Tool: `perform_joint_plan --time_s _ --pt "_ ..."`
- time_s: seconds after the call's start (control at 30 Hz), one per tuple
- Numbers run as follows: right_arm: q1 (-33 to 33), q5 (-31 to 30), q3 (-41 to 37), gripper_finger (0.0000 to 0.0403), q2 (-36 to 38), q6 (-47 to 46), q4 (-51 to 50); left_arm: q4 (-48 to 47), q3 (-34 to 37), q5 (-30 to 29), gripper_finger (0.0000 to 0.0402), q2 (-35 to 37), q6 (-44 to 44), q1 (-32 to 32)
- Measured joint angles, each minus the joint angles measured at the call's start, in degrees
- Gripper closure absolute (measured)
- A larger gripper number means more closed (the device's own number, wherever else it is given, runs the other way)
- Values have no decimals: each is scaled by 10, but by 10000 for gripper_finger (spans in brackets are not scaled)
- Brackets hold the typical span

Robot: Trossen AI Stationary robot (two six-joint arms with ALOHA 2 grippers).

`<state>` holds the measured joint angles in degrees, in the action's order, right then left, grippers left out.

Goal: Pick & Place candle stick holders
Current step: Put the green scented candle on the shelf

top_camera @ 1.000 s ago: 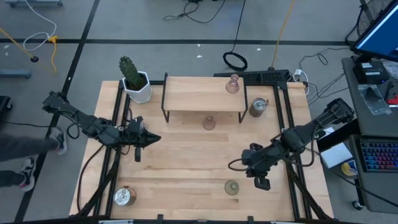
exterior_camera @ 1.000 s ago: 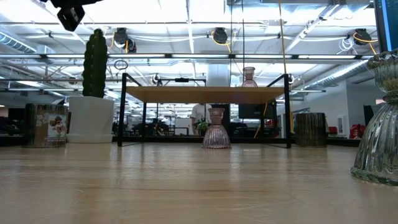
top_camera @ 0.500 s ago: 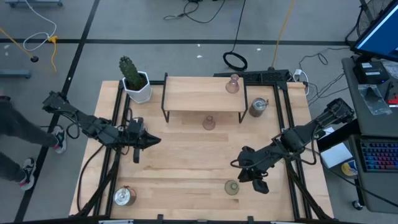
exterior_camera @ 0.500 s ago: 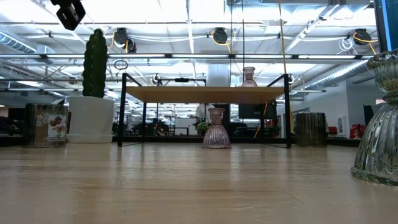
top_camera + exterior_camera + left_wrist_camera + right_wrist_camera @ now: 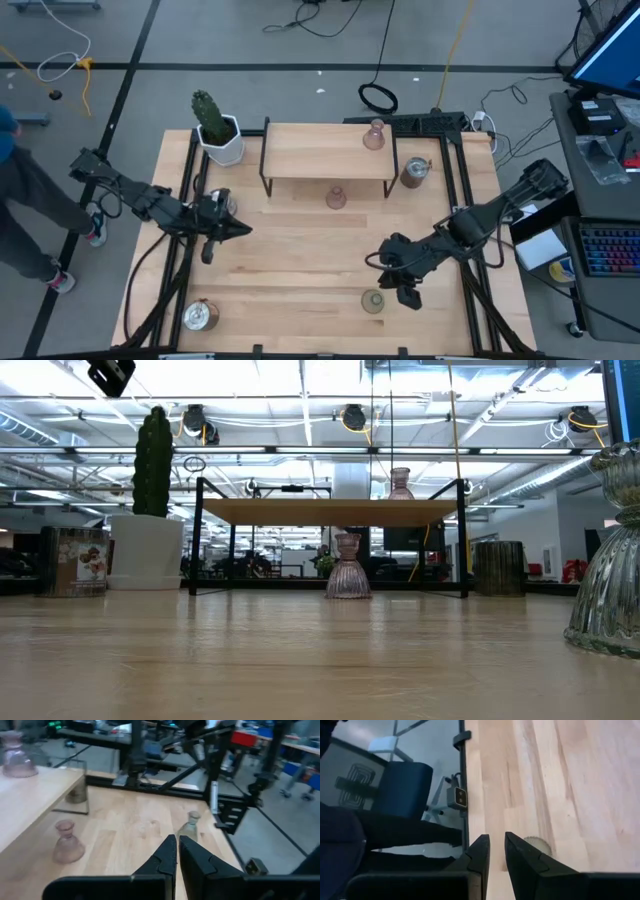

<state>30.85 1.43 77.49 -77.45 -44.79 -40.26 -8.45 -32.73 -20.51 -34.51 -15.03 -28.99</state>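
Pale wood planks made up the tabletop (image 5: 300, 270), framed in black rails, with a low wooden shelf (image 5: 325, 155) on thin black legs standing toward the far side. One pink holder (image 5: 374, 135) sat on top of that shelf and a second pink holder (image 5: 336, 197) stood just in front of it on the boards, both flared at the base and ribbed like pressed glass. A silver cup (image 5: 415, 172) with a mottled shine stood beside the shelf's right end, and another silver cup (image 5: 200, 315) waited at the near left corner. A third cup, partly hidden by the left tool, could be made out from above. The white pot with the cactus (image 5: 218, 128) kept to the far left corner, apart from the job. And the right tool (image 5: 405, 285) hovered high, just beside the olive-green holder (image 5: 372, 300) near the front edge, fingers nearly pressed together with only a narrow slit between them, holding nothing; by the look of it, it was lining up on that narrow-necked piece. The left tool (image 5: 222, 231) hung over the left side of the boards, its fingers all but shut and empty, seemingly waiting. A person (image 5: 25, 210) stood off beyond the left rail.
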Motion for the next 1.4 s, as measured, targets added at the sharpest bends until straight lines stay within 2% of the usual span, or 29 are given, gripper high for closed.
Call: perform_joint_plan --time_s 0.17,0.43,0.6,0.9,1.4 --pt "11 0 0 353 -27 -29 -11 0 0 52 380 14 24 0" --pt "44 2 0 353 -68 -40 7 5 0 67 380 15 -7 0" --pt "59 4 0 353 -75 -61 22 6 0 104 380 16 -22 -1" --pt "59 17 0 353 -75 -78 23 1 0 107 380 15 -31 -1" --pt "59 16 0 353 -75 -33 16 0 0 106 380 15 -33 -1"
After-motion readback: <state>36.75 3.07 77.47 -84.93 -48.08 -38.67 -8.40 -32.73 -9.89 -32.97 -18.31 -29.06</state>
